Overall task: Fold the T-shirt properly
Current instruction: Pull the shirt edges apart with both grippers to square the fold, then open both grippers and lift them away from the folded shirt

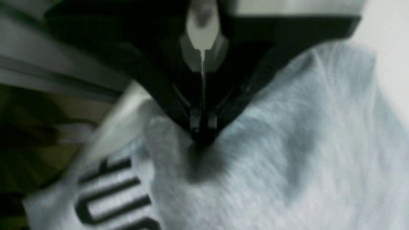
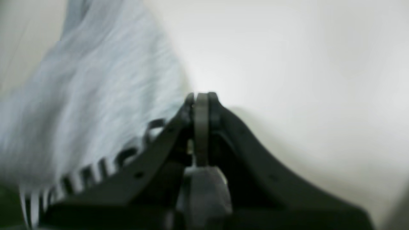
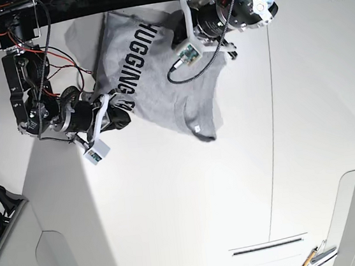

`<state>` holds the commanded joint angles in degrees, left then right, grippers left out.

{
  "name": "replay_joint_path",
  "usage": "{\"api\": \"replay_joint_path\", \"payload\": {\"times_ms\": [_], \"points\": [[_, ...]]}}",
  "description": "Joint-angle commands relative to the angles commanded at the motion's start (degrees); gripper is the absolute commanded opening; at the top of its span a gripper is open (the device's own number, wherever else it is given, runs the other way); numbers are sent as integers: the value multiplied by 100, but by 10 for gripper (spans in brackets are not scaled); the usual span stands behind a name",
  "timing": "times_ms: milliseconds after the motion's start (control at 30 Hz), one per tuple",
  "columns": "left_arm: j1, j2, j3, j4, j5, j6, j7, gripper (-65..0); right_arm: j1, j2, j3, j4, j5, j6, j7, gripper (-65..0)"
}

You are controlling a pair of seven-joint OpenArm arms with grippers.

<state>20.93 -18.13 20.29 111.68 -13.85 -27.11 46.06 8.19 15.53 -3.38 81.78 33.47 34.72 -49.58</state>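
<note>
Fingertips (image 1: 195,123) of the left hand (image 1: 203,129): drawn together, their ends sunk in grey cloth of the T-shirt (image 1: 255,179). Folds run out from the contact point; hand reads as closed on fabric. Right hand (image 2: 200,99): fingers together, tips by the shirt's edge near the lettering (image 2: 126,155). Whether cloth is pinched there: cannot tell, fingers dark and blurred.

Base view: T-shirt lies rumpled on the white table (image 3: 192,202), toward the top of the view, between the arms and partly under them. Black lettering "HUGGING" legible, running down the shirt's left part; remaining characters obscured near the right hand. Cloth extends from near the top edge to a creased lower end, right of centre. Right arm (image 3: 39,104) enters at upper left; left arm (image 3: 240,7) from the top, reaching over the shirt. Pencil (image 3: 306,262) at lower right, well apart from the shirt.
</note>
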Motion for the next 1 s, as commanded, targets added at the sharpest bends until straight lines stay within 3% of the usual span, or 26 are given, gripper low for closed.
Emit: {"api": "replay_joint_path", "payload": {"times_ms": [200,333,467,600,767,933,1000], "points": [[-730,4,-715,-678,-2,-4,-133,-637,-181,9,0,2,140,-2,-59,-650],[-1381,4,-796,-1436,-7,245,-133,-637,-417,15,0,2,367,-2,-61,-650],[-1801,2,-796,-1950,-48,249,-129,-637,-686,-31,-2,7,693,2,-83,-650],[-1873,2,-796,-1952,-184,247,-203,-637,-833,-48,-2,7,1016,2,-164,-650],[-1882,0,-955,-1768,-223,247,-55,-637,-837,-11,105,81,911,0,-190,-650],[-1646,-212,-1478,-997,-940,72,184,-637,-841,-11,629,503,905,2,-581,-650],[-1405,-341,-1655,-579,-1010,74,254,-637,-859,9,793,723,925,2,-752,-650]]}}
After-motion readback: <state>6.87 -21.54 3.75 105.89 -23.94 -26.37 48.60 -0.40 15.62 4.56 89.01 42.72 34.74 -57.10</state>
